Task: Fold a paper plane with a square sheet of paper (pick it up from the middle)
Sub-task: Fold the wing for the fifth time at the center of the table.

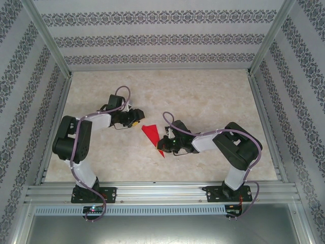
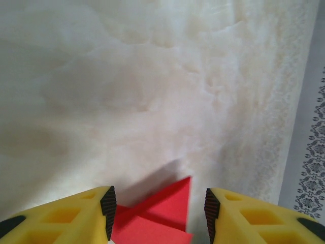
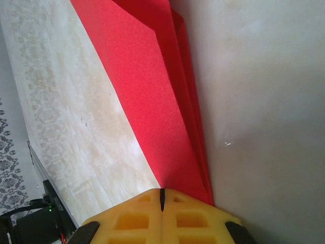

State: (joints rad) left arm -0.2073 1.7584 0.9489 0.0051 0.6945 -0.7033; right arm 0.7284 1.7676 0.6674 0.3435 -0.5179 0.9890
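Left end effector point(image 2: 158, 212) is half-wide, straddling a corner of the paper point(image 2: 167, 203). Right end effector point(image 3: 162, 197) is closed at the paper's narrow end. Risk: if it pins there, a left pull could tear or unfold the paper.

Bright red paper plane point(image 1: 152, 136); cream marbled table point(image 1: 203, 101).

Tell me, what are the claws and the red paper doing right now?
Left gripper open, straddling a corner of the folded red paper. Right gripper shut, tips at the paper's edge. Nothing in the way.
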